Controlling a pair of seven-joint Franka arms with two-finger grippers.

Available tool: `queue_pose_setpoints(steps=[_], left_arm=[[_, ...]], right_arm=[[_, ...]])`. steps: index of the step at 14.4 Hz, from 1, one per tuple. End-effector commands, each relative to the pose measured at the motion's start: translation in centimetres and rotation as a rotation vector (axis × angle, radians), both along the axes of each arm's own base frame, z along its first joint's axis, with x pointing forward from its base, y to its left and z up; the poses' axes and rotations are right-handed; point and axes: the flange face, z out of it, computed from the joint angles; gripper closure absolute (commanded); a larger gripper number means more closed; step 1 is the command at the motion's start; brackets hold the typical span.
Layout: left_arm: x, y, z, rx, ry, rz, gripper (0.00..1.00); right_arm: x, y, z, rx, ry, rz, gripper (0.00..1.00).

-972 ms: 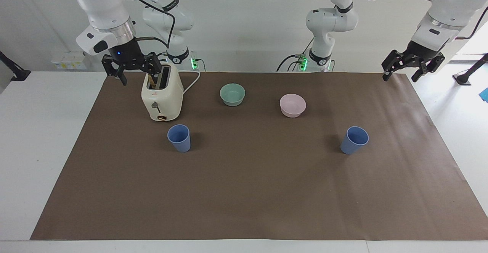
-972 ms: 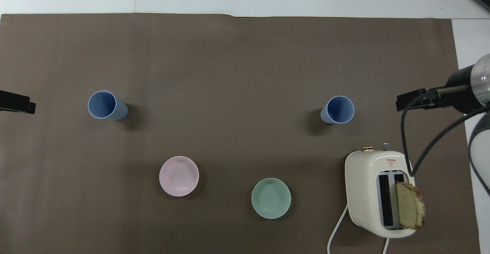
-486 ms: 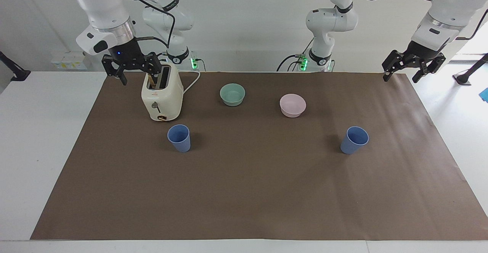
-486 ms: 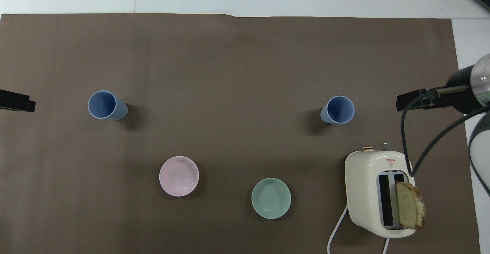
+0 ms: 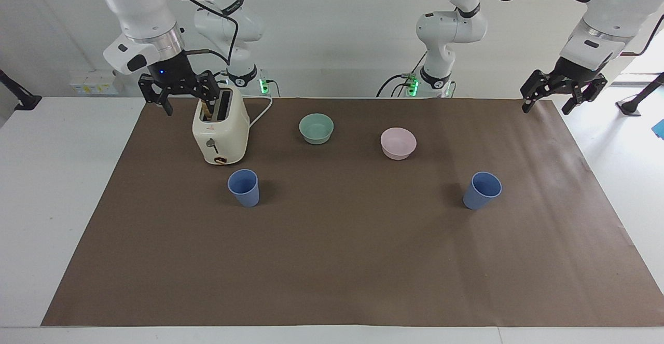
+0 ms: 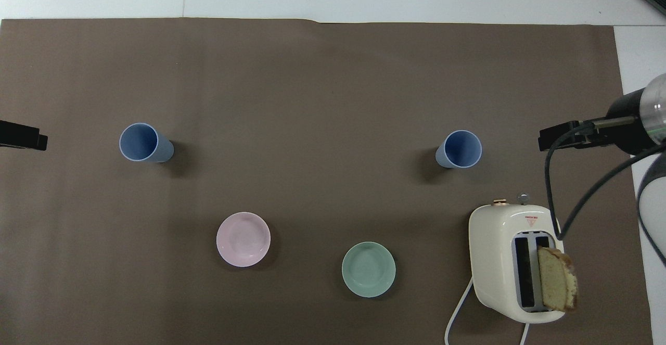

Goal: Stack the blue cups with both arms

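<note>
Two blue cups stand upright and apart on the brown mat. One cup [image 5: 244,188] [image 6: 459,149] is toward the right arm's end, just farther from the robots than the toaster. The other cup [image 5: 482,191] [image 6: 139,143] is toward the left arm's end. My right gripper [image 5: 189,100] [image 6: 572,134] hangs open and empty in the air beside the toaster's top. Open and empty too, my left gripper [image 5: 545,106] [image 6: 21,141] hovers over the mat's corner at the left arm's end. Neither gripper touches a cup.
A cream toaster [image 5: 220,131] [image 6: 512,262] with a bread slice [image 6: 558,285] in one slot stands at the right arm's end. A mint-green bowl [image 5: 316,128] [image 6: 368,269] and a pink bowl [image 5: 398,143] [image 6: 243,239] sit between the cups and the robots.
My left gripper has barely moved. The right gripper and the cups have stayed put.
</note>
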Motion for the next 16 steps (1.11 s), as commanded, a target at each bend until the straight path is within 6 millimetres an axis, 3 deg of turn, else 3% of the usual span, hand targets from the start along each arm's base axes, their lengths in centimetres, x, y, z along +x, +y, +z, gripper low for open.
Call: queue_pose_setpoints(steps=[1,8,13,16], left_arm=[[0.9,0.3,-2.6,0.008,-0.014,-0.009,0.00],[3.5,0.1,-8.8,-0.011,-0.030,-0.002,0.00],[3.8,0.3,-14.2,-0.011,-0.045,0.007,0.00],[5.0,0.0,-18.1,-0.006,-0.030,0.006,0.00]], right_arm=[[-0.7,-0.2,0.1,0.020,-0.003,0.004,0.00],[-0.7,-0.1,0.1,0.020,-0.003,0.005,0.00],[-0.7,-0.1,0.1,0.020,-0.012,0.004,0.00],[-0.7,-0.1,0.1,0.020,-0.010,0.004,0.00]])
